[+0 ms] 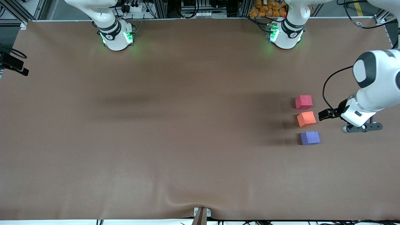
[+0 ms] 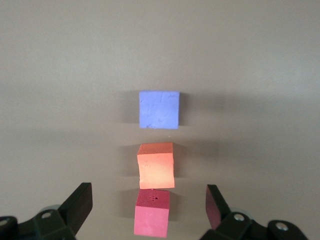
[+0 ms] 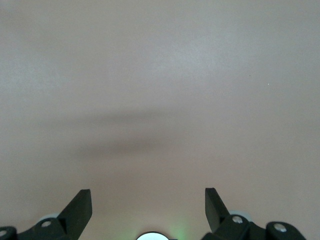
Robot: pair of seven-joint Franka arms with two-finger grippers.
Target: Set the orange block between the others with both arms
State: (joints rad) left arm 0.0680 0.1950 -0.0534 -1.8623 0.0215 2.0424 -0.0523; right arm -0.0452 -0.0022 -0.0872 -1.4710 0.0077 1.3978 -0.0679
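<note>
On the brown worktop [image 1: 175, 131], toward the left arm's end, three foam cubes sit in a line: the blue-purple cube [image 1: 310, 137] nearest the front camera, the orange block [image 1: 306, 118] already between, and the pinkish-red cube [image 1: 303, 102] farthest. The left end effector [image 2: 149, 207] hangs released and empty just beside the row, so a good finish would likely be lifting straight away without brushing the cubes. Only the left wrist view shows the orange block nearly touching the red cube, while the right end effector [image 3: 148, 206], seen at the far left edge from the front, shows in its own wrist view spread wide over bare worktop, waiting.
</note>
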